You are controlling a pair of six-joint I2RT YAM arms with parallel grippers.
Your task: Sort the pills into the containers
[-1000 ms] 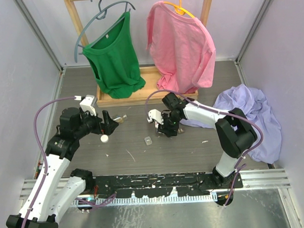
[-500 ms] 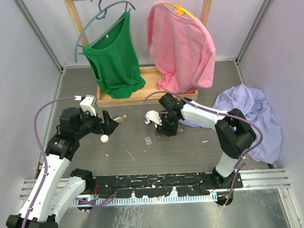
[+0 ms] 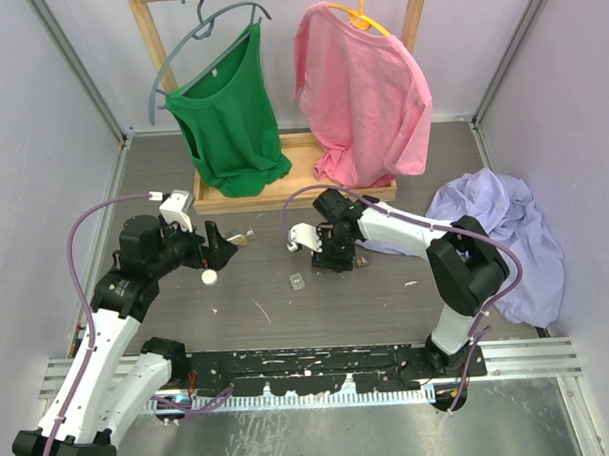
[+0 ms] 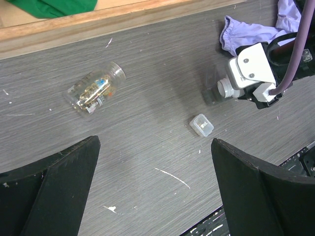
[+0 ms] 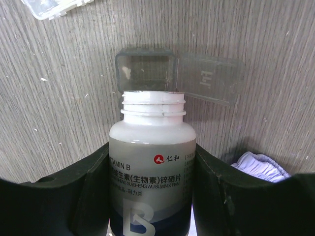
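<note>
**White bottle turns slightly, mouth now at the open tub**

White plastic is the story here: the right tool [image 5: 152,189] is clamped on the body of the white bottle [image 5: 151,142], cap off, label up. Over the last second the arm has turned it a little in place over the grey surface [image 3: 367,306]. Now the bottle's open mouth sits right at the near rim of a small dark tub [image 5: 144,71], whose clear lid [image 5: 209,78] is flipped open flat beside it. That looks like a pour being lined up. No pill shows in the tub, so I judge the sorting barely begun.

On the other side, no change at all. The left tool [image 4: 155,145] hangs over the surface with its jaws spread wide and nothing between them. Below it a clear jar [image 4: 94,91] lies on its side with coloured bits inside, and a small clear tub [image 4: 202,125] sits shut, just short of the bottle. A small white round piece [image 3: 208,276] lies near the left tool, possibly the cap, though it is too small to tell.

What next? A gentle tip of the bottle, I'd say. The tub is tiny against that mouth, so too steep a tilt could scatter pills over the surface.
</note>
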